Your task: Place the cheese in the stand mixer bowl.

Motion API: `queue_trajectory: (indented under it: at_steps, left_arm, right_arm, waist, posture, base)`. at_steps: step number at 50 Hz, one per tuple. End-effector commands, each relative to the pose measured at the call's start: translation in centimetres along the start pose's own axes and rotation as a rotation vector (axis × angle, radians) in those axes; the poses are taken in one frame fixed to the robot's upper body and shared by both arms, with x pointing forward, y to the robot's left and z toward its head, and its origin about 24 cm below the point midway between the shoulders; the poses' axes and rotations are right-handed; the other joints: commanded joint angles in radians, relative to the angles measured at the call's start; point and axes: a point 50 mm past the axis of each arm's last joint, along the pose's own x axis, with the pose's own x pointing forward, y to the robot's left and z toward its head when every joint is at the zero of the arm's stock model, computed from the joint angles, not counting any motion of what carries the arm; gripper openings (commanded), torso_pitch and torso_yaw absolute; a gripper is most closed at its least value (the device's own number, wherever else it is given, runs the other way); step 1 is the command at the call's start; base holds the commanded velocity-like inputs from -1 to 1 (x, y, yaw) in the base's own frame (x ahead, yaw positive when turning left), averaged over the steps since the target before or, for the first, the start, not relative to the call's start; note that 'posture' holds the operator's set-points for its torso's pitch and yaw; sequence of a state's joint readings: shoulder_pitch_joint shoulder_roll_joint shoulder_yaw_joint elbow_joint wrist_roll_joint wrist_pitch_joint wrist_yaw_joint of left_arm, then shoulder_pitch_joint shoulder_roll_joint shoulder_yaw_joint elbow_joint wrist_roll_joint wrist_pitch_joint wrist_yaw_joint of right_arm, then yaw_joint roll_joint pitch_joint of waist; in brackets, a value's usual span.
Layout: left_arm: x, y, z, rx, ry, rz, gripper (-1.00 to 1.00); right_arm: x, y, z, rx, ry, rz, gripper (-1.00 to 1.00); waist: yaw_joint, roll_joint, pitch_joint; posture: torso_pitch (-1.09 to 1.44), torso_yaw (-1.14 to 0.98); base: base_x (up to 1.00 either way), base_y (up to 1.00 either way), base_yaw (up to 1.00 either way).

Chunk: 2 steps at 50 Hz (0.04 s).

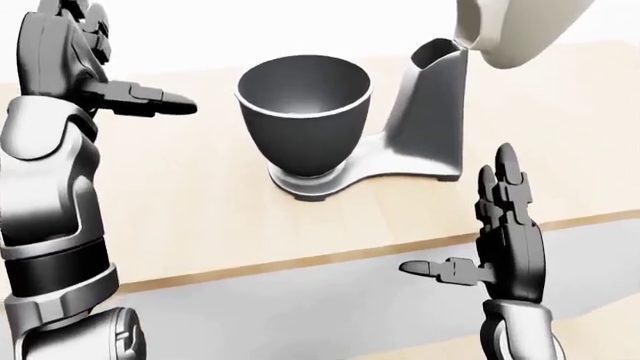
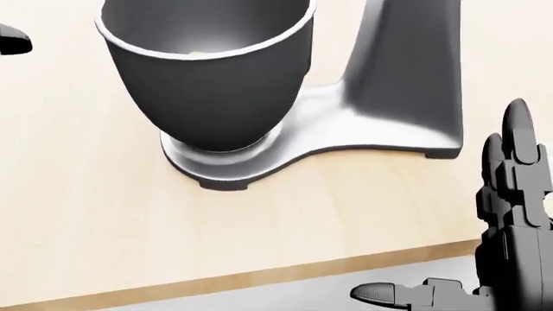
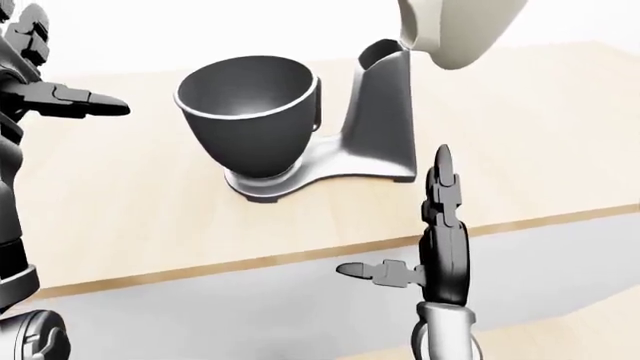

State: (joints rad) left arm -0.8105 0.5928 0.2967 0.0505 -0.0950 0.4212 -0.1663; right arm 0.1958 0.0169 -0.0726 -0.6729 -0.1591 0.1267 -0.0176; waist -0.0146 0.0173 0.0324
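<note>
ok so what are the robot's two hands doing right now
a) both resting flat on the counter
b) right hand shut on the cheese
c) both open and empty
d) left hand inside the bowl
c, the left hand and right hand are raised with fingers spread, holding nothing, clear of the bowl.

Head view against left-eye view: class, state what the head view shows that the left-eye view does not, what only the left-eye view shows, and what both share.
Only the head view shows a small pale yellow speck inside the bowl, too small to identify.

Only the left-eye view shows the left hand raised open to the left of the bowl, its whole arm, and the mixer's cream tilted head at the top.

Both show the dark bowl seated on the stand mixer base, the wooden counter, and the right hand open, fingers up, holding nothing.
</note>
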Motion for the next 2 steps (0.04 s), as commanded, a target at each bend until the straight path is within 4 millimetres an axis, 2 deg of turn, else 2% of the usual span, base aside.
queue_trajectory:
  at_steps: [1, 2]
  left_arm:
    - [-0.18, 0.67, 1.75, 0.014, -0.088, 0.027, 1.00]
    - [-0.23, 0.71, 1.68, 0.014, -0.087, 0.029, 1.00]
  right_arm:
    - [0.14, -0.13, 1.35, 0.004, -0.078, -0.007, 1.00]
    - [0.16, -0.13, 1.34, 0.004, -0.078, -0.007, 1.00]
  waist:
    - [0.000, 0.004, -0.019]
    - [0.000, 0.004, -0.019]
  posture:
    - [0.00, 0.00]
    - [0.00, 0.00]
  base:
    - [0.00, 0.00, 0.00]
    - [0.00, 0.00, 0.00]
